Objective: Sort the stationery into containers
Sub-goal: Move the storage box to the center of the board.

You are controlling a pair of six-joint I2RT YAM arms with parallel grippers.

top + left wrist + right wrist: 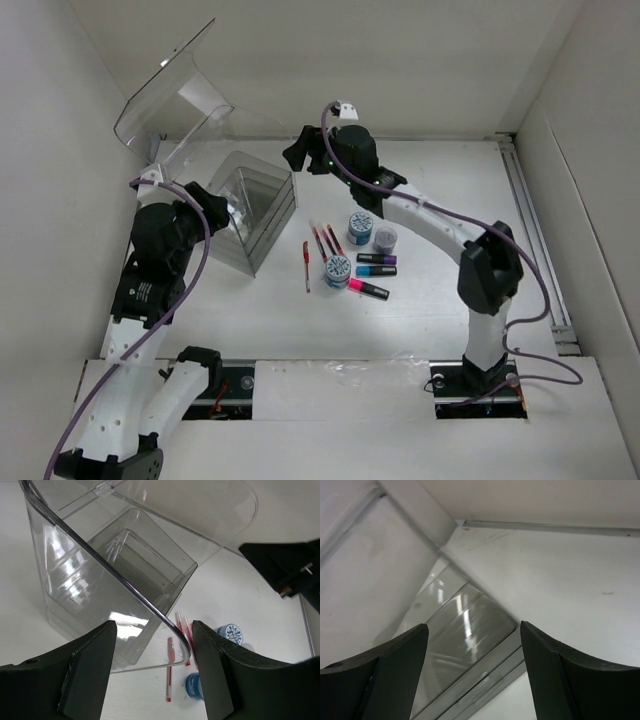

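1 clear acrylic box: stands on the white table, left of centre. Its curved hinged lid is raised and tipped back toward the far-left corner. The shallow transparent drawers show as stacked edges low on the side facing the stationery.

3 small round tubs: all on the table just right of the box, outside it. 2 have blue-white patterned lids, 1 farther back and 1 nearer the arms. The 3rd sits just beside the far one and reads paler.

3 short black markers: lying side by side to the right of the near tub. The purple cap is farthest, the blue cap in the middle and the pink cap nearest.

4 thin red pens: 3 lie close together between the box and the far tub. 1 lies alone, nearer the arms and just left of the near tub.

1 left gripper: at the box's left side, its fingers parted and grasping nothing. In the left wrist view the curved clear rim of the box crosses the gap between them, with no contact visible.

1 right gripper: above the far edge of the box, its fingers spread wide and empty. The box's clear panels lie below it.
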